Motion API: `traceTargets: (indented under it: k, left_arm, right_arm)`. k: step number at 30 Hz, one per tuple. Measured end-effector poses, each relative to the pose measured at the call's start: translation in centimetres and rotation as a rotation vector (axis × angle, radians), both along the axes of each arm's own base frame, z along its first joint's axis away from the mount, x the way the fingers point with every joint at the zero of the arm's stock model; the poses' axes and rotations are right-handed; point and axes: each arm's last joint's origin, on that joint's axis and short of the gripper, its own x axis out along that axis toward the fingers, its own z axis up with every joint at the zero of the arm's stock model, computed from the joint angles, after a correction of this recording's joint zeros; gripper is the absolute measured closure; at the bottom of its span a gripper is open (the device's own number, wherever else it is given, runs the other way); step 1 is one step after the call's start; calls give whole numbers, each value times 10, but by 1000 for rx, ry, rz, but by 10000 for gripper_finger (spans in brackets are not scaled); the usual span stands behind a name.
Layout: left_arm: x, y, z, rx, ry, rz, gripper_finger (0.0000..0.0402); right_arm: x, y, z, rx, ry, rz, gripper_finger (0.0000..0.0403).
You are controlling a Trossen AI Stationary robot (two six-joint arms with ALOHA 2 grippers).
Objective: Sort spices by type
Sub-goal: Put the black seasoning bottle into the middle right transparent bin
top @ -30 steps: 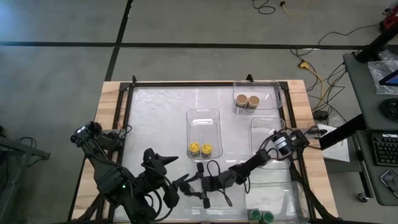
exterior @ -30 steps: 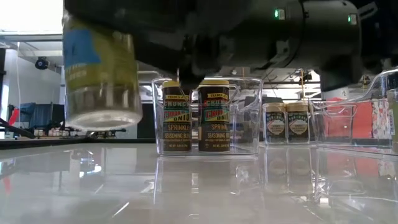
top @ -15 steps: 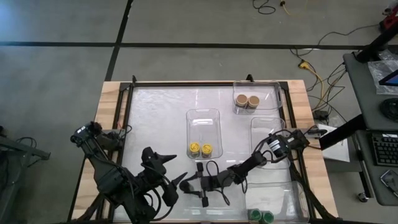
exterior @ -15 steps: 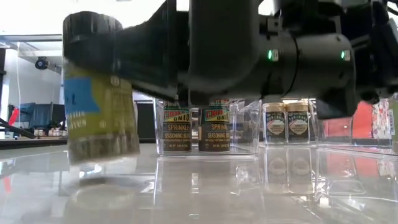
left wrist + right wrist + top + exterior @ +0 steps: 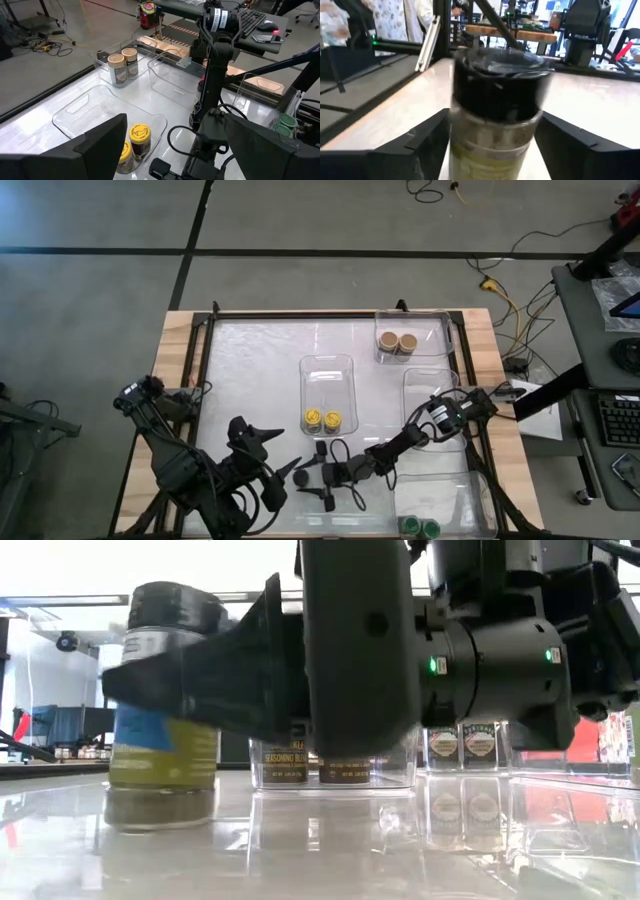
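Spices: small cylindrical jars with round lids, being grouped by lid colour.

Black-lidded jar with a yellow-green label (image 5: 162, 720): stands upright on the glossy white desk (image 5: 250, 370) at its near side, between the two arms, outside every tray. It sits between the fingers of the right gripper (image 5: 312, 481); the fingers flank it with a gap on either side, so it appears set down rather than gripped. Its base rests flat on the desk.

Yellow-lidded pair (image 5: 322, 420): side by side at the near end of the clear rectangular plastic tray in the middle (image 5: 328, 365), evidently paired by type.

Tan-lidded pair (image 5: 397, 341): touching, in the clear tray at the far right corner (image 5: 440, 320).

Green-lidded pair (image 5: 420, 527): at the near right edge of the desk.

Left gripper (image 5: 290, 468): waits just beside the right one, fingers wide, holding nothing.

Room: open desk on the far side, left of the middle tray. The near edge, the left gripper and the middle tray crowd the black-lidded jar; a straight pull-back looks the safest withdrawal, since a sideways swing could tip it.
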Motion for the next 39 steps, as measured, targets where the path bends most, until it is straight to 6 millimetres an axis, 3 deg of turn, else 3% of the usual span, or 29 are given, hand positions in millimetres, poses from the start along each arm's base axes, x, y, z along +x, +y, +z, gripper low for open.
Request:
traceTargets:
  k: [6,15,23,29,33,39]
  left_arm:
    - [0,0,0,4,4,0,86]
    - [-3,0,-1,11,25,-11,86]
    - [-24,6,-7,-23,167,5,86]
    - [-38,8,-5,-57,152,-16,86]
    - [-45,10,-10,-55,159,-14,86]
    - [-50,12,-23,-63,183,0,86]
  right_arm:
    - [0,0,10,3,-28,0,107]
    - [8,5,52,-25,78,44,73]
    - [23,12,109,-66,405,25,65]
    - [30,15,149,-69,639,16,72]
    - [32,17,145,-41,754,-6,82]
    - [36,18,141,8,762,-51,93]
